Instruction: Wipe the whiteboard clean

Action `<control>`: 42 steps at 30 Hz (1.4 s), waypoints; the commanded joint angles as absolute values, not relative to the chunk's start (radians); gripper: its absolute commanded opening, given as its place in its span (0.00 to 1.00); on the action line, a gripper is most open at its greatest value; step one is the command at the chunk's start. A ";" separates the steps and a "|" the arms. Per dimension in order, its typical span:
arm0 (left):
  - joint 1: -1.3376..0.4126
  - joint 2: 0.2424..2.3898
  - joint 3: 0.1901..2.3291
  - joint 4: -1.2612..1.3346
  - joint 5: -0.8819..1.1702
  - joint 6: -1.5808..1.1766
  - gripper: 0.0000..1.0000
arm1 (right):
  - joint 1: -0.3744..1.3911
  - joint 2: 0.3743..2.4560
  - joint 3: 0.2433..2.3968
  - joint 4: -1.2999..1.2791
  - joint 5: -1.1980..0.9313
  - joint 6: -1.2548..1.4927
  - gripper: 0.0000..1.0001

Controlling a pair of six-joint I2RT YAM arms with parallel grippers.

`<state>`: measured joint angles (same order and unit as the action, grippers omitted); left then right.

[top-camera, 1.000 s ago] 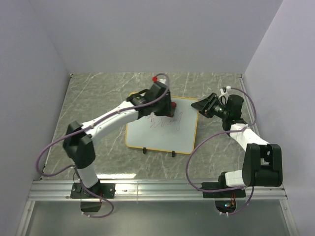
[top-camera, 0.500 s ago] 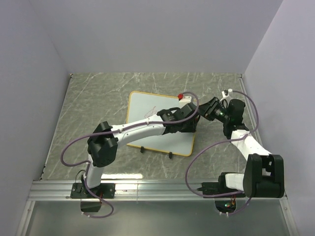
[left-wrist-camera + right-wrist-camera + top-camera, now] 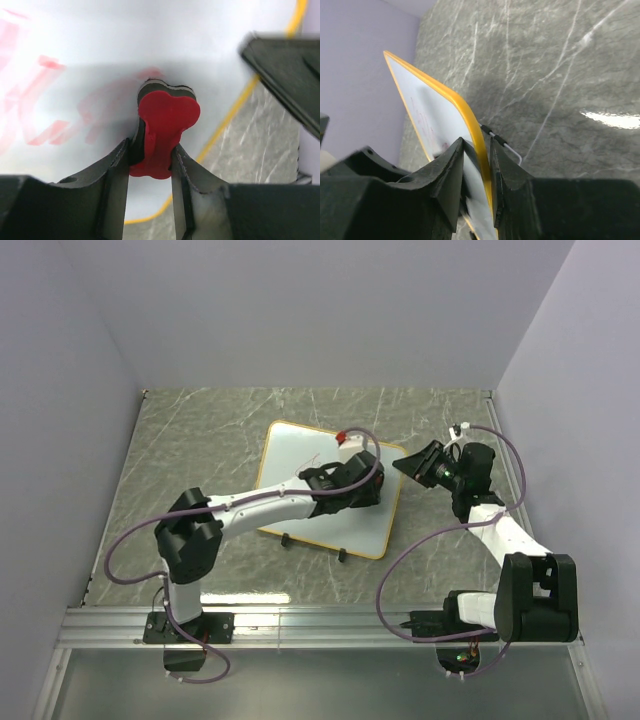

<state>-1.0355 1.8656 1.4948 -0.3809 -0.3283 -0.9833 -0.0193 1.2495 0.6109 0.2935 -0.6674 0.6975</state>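
Note:
The whiteboard point(image 3: 300, 455) stands skewed on the grey table, with pale red smears point(image 3: 45, 100) left on its white face. My left gripper point(image 3: 362, 492) reaches over the board's right half, shut on the red eraser point(image 3: 167, 115). The eraser's black felt is pressed against the board point(image 3: 150, 40), close to the yellow rim. My right gripper point(image 3: 407, 466) is at the board's right edge. In the right wrist view this gripper point(image 3: 477, 150) has one finger on each side of the yellow rim point(image 3: 465, 112), closed on it.
Grey marble tabletop point(image 3: 200, 440) enclosed by lilac walls on three sides. A metal rail point(image 3: 320, 625) runs along the near edge by both arm bases. Two black feet point(image 3: 288, 540) stick out from the board's near edge. A wire foot point(image 3: 507, 145) shows beside my right fingers.
The left arm swept the eraser from the board's top to its right side, then back a little, wiping over the scribble. The right gripper closed on the board's right edge. The board turned.

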 commanded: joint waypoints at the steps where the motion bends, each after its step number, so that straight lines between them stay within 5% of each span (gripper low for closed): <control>1: -0.930 1.818 1.380 -0.345 -0.413 -0.973 0.00 | -0.005 1.247 0.643 0.224 -0.653 0.667 0.00; 15: -0.647 1.601 1.069 -0.287 -0.350 -0.787 0.00 | 0.018 1.233 0.683 0.153 -0.635 0.617 0.00; 20: -0.663 1.591 1.028 -0.224 -0.246 -0.798 0.00 | 0.018 1.212 0.686 0.144 -0.627 0.614 0.00; 32: -1.017 1.848 1.267 -0.183 -0.130 -0.916 0.00 | 0.018 1.170 0.675 0.138 -0.615 0.629 0.00; 42: -0.960 1.775 1.152 -0.278 -0.199 -0.931 0.00 | 0.018 1.149 0.695 0.092 -0.612 0.594 0.00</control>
